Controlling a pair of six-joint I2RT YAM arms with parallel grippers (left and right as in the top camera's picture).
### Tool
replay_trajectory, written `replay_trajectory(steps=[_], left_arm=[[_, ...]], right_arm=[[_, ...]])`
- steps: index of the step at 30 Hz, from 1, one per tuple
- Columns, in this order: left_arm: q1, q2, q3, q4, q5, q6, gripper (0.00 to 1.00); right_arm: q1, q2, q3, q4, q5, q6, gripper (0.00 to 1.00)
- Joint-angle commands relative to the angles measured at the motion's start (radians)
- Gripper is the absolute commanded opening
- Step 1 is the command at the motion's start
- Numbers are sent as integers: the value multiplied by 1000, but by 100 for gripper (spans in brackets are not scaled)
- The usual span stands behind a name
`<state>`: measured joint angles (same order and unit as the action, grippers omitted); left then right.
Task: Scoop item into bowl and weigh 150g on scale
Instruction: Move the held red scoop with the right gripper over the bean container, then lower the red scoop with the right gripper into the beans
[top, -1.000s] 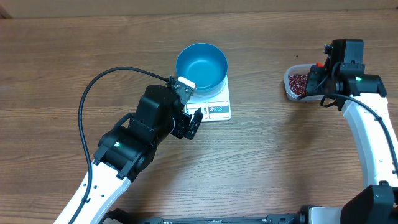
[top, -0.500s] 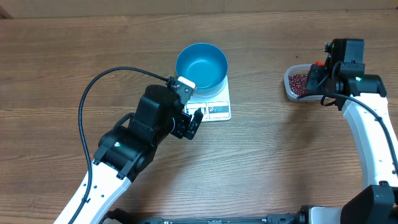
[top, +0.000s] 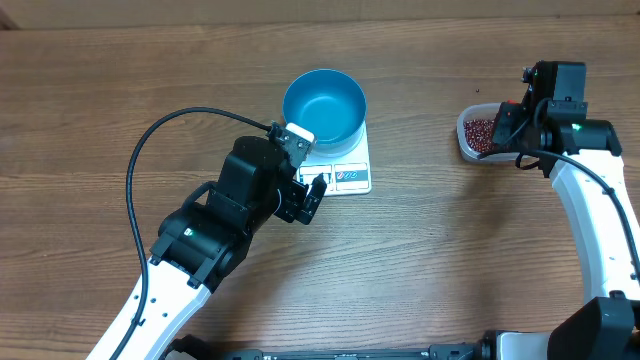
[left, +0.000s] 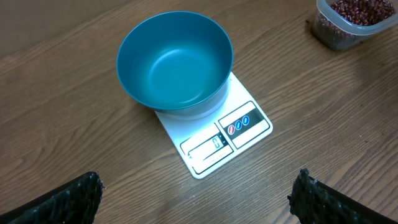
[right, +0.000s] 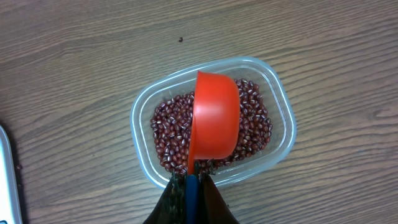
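Where the beans (right: 168, 134) lie, a loose maroon heap is seen: tiny oval grains, glossy, some w/ pale flecks. They cover the bottom of a clear plastic tub (right: 283, 134), which is rounded-rectangular and thin-walled w/ a rolled rim. Over the heap's middle a red scoop (right: 214, 118) is held, smooth plastic, dome-shaped, its convex back turned to the wrist camera. Whether its edge is sunk into the beans cannot be told. A narrow blue strip runs from the scoop down between the fingers of the right gripper (right: 189, 186), which is pinched tight on it, jaws approx. together. One dark speck (right: 180, 40) is noted on the wood beyond the tub.

Well apart from the tub, toward table centre, the bowl (left: 174, 62) is set: round, deep, light blue, smooth, inside plain blue. It is seated on the rear part of the scale (left: 249, 121), a flat white rectangle w/ rounded corners. The bowl rim overhangs the platform at the sides. Display window and three small oval buttons are left uncovered at the front edge; reading not legible.

The left gripper (left: 196, 202) is held just in front of the scale, jaws spread fully wide, nothing between them. Black rough-textured fingertips (left: 74, 199) are seen at both lower corners of the wrist view. Table (top: 80, 90): brown wood grain, matte.
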<state>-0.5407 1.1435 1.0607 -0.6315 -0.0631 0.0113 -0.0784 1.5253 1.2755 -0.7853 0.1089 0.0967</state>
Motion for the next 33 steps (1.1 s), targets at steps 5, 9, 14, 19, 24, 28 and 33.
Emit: replay_trajectory(steps=[5, 9, 14, 19, 24, 28, 33], left_arm=[[4, 2, -3, 1, 2, 19, 99], [4, 2, -3, 1, 2, 19, 100], [4, 2, -3, 1, 2, 19, 99], [4, 2, -3, 1, 2, 19, 100], [4, 2, -3, 1, 2, 19, 100], [4, 2, -3, 1, 2, 19, 100], [4, 2, -3, 1, 2, 19, 100]], right_arm=[[-2, 7, 25, 11, 5, -1, 7], [-3, 7, 20, 19, 5, -1, 4], [-2, 13, 20, 22, 5, -1, 4], [-2, 25, 20, 21, 5, -1, 4], [-2, 27, 19, 24, 5, -1, 4], [-2, 27, 20, 25, 5, -2, 4], [-3, 40, 19, 24, 14, -35, 4]])
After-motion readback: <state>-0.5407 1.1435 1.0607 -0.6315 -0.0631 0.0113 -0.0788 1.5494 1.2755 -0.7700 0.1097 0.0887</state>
